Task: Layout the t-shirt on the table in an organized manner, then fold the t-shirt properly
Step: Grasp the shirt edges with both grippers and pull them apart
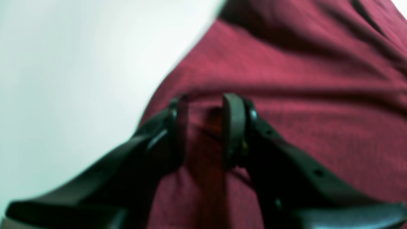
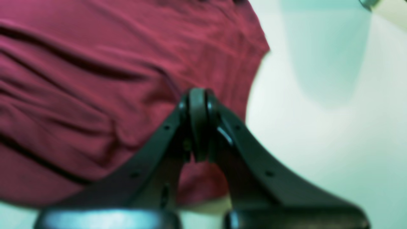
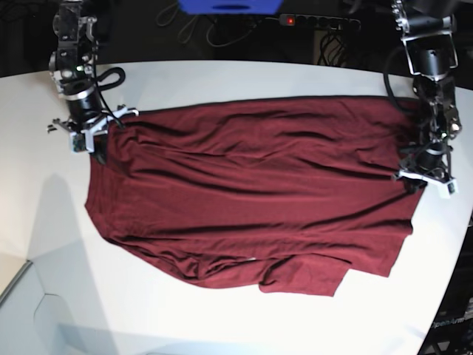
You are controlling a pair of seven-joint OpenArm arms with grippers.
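Observation:
The dark maroon t-shirt (image 3: 251, 192) lies spread wide and wrinkled across the white table (image 3: 222, 81), with one lower corner folded under. My left gripper (image 3: 423, 177) sits at the shirt's right edge in the base view. In the left wrist view that gripper (image 1: 206, 101) is open, its fingertips above the t-shirt (image 1: 302, 95) and cloth showing in the gap. At the shirt's upper left corner in the base view is my right gripper (image 3: 92, 140). Its wrist view shows the right gripper (image 2: 197, 95) shut over the edge of the t-shirt (image 2: 95, 79); whether cloth is pinched is hidden.
A black power strip (image 3: 318, 22) and a blue object (image 3: 229, 6) lie beyond the table's far edge. The table's curved edge runs down the right side close to my left arm. Bare white table (image 2: 318, 127) lies beside the right gripper.

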